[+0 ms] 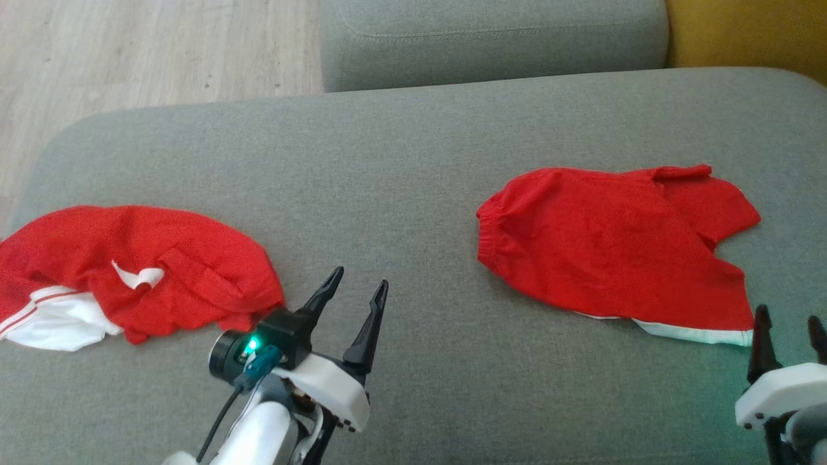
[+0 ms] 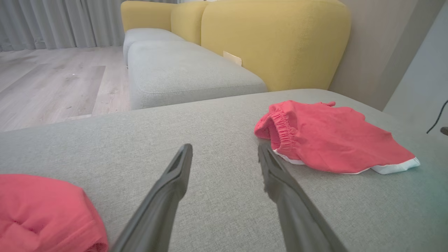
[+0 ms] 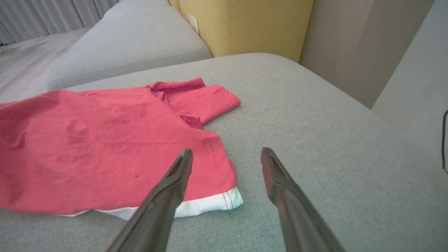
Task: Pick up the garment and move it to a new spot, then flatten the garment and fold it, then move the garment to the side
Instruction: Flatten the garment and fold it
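Left gripper [image 1: 360, 276] stands wide apart and empty beside the crumpled garment [image 1: 129, 271], right gripper [image 1: 789, 315] likewise beside the flatter garment [image 1: 614, 245].

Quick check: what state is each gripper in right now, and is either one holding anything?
Left gripper: open, holding nothing.
Right gripper: open, holding nothing.

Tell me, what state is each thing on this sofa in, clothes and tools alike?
Left red garment: crumpled in a heap, white parts showing.
Right red garment: spread out, mostly flat, slightly rumpled.
Left tool: open, holding nothing.
Right tool: open, holding nothing.
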Motion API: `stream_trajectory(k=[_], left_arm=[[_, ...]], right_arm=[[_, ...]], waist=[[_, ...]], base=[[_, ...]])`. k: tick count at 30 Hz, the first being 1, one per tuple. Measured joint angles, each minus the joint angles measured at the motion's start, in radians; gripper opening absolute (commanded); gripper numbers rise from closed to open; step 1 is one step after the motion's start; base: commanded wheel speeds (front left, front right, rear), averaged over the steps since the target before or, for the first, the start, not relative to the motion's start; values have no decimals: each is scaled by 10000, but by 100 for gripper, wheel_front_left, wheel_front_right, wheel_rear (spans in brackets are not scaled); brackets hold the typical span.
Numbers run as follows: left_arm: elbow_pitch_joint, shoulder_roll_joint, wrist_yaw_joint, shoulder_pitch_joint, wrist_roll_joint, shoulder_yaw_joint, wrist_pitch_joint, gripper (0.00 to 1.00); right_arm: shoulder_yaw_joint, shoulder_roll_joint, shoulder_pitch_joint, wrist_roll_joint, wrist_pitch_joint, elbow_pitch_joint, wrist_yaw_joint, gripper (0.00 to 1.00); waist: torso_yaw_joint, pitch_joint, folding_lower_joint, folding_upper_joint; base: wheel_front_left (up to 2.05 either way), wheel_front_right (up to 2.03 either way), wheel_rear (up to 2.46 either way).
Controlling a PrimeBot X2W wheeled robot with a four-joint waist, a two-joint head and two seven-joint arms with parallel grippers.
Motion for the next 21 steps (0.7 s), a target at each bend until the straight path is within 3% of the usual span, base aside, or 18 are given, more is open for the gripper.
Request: stream_trajectory(k=[3, 13, 21], left_arm=[[-336, -82, 23, 286, 150, 288, 0, 100], [-1264, -199, 150, 1023, 558, 924, 0, 100], [-1595, -215, 217, 1358, 656, 1112, 0, 100]], right_arm=[[81, -4, -2, -25, -343, -161, 0, 100], [2090, 12, 392, 1051, -1383, -794, 0, 100], [2372, 12, 644, 1110, -1630, -759, 0, 100]], waist=[[99, -73, 0, 0], [504, -215, 0, 0], [853, -164, 0, 0]], base=[[0, 0, 0], [0, 0, 0], [0, 0, 0]])
